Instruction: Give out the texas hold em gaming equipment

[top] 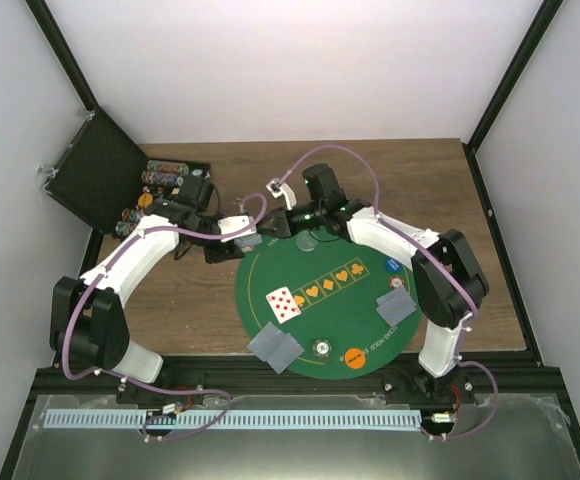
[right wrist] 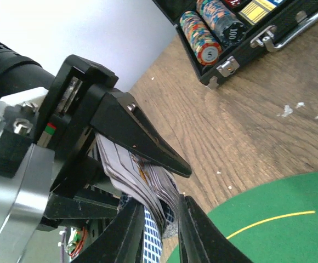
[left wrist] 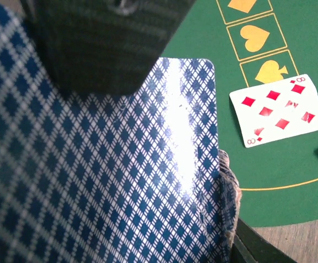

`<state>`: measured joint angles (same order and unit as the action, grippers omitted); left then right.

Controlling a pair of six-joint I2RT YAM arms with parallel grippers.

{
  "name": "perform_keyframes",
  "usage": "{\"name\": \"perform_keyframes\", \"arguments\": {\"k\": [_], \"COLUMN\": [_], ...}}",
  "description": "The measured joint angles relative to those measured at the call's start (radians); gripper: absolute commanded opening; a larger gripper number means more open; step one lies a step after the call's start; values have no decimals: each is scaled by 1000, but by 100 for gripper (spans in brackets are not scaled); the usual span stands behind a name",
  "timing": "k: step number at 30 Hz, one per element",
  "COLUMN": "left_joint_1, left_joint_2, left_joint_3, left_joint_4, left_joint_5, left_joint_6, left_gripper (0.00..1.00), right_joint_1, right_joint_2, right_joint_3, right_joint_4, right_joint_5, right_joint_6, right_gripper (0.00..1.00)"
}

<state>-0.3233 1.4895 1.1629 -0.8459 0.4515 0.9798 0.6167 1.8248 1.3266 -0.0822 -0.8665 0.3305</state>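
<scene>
Left pincer (top: 238,238): clenched on a deck of cards (left wrist: 120,181), blue-patterned backs showing, held at the far-left rim of the green mat (top: 330,318).

Right pincer (right wrist: 162,211): jaws narrowly parted astride the deck's end. Whether they grip a card cannot be told.

On the mat: the eight of diamonds (top: 283,302) lies face up left of centre. Face-down cards lie at the near-left edge (top: 275,347) and the right edge (top: 395,305). An orange token (top: 355,357) lies at the near edge and a blue token (top: 393,266) at the right.

Beyond the mat's far left, a chip case (top: 95,170) lies open on the tabletop (top: 410,180).
</scene>
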Motion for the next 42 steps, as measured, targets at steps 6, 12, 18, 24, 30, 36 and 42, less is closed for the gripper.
{"name": "perform_keyframes", "arguments": {"k": [6, 12, 18, 24, 30, 36, 42], "left_joint_1": [0, 0, 2, 2, 2, 3, 3], "left_joint_2": [0, 0, 0, 0, 0, 0, 0], "left_joint_3": [0, 0, 0, 0, 0, 0, 0], "left_joint_4": [0, 0, 0, -3, -2, -2, -3], "left_joint_5": [-2, -2, 3, 11, 12, 13, 13], "left_joint_6": [0, 0, -3, -6, -6, -6, -6], "left_gripper": [42, 42, 42, 41, 40, 40, 40], "right_joint_1": [0, 1, 18, 28, 23, 8, 1], "right_joint_2": [-48, -60, -48, 9, 0, -58, -64], "right_joint_3": [-15, -15, -11, 8, -5, -66, -69], "right_joint_4": [-38, -54, -46, -36, -27, -23, -22], "right_joint_5": [71, 53, 34, 42, 96, 135, 120], "right_joint_6": [-22, -66, -91, -86, -78, -67, -70], "right_gripper": [24, 49, 52, 46, 36, 32, 29]}}
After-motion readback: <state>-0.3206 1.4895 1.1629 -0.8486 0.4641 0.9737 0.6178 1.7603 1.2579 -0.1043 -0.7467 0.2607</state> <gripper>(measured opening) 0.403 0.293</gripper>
